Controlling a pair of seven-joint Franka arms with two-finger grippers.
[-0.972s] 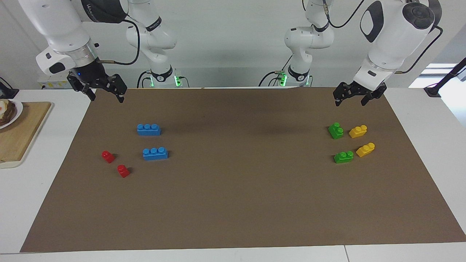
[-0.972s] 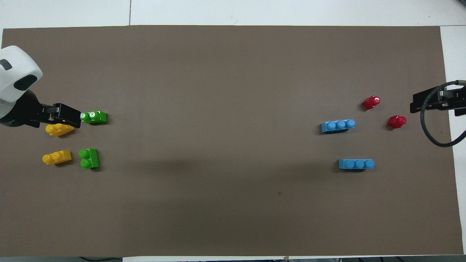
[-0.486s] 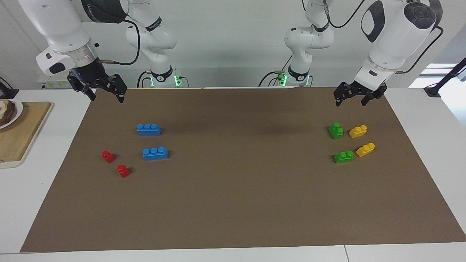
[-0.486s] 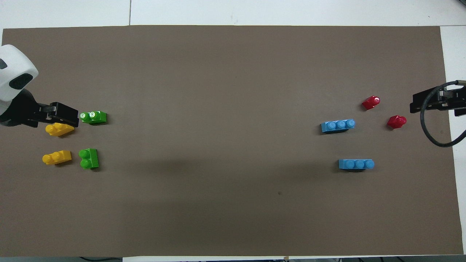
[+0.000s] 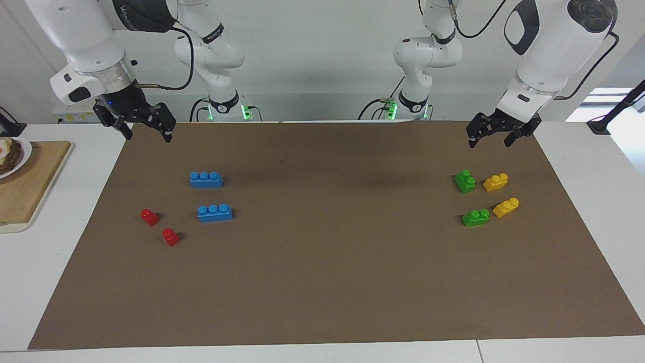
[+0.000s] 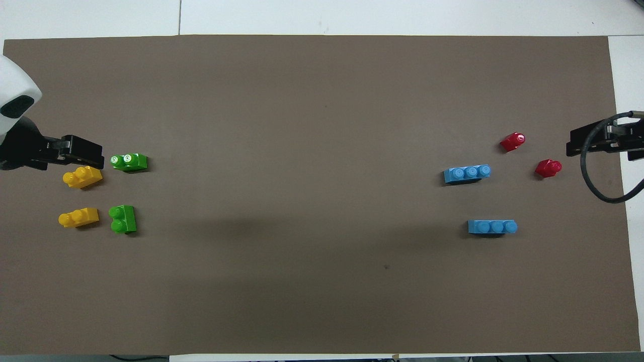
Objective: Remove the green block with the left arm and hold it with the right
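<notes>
My left gripper (image 5: 490, 134), fingers apart, drifts up and outward above small bright green plastic two-stud brick (image 5: 464, 181) (untouched on mat); grasp not begun. Right gripper (image 5: 146, 127) waits, open.

Left gripper (image 5: 489, 141) farther from green blocks (image 5: 464, 181)

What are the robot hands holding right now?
Nothing. The left gripper and right gripper are both open, raised over the mat; both green blocks lie untouched.
</notes>
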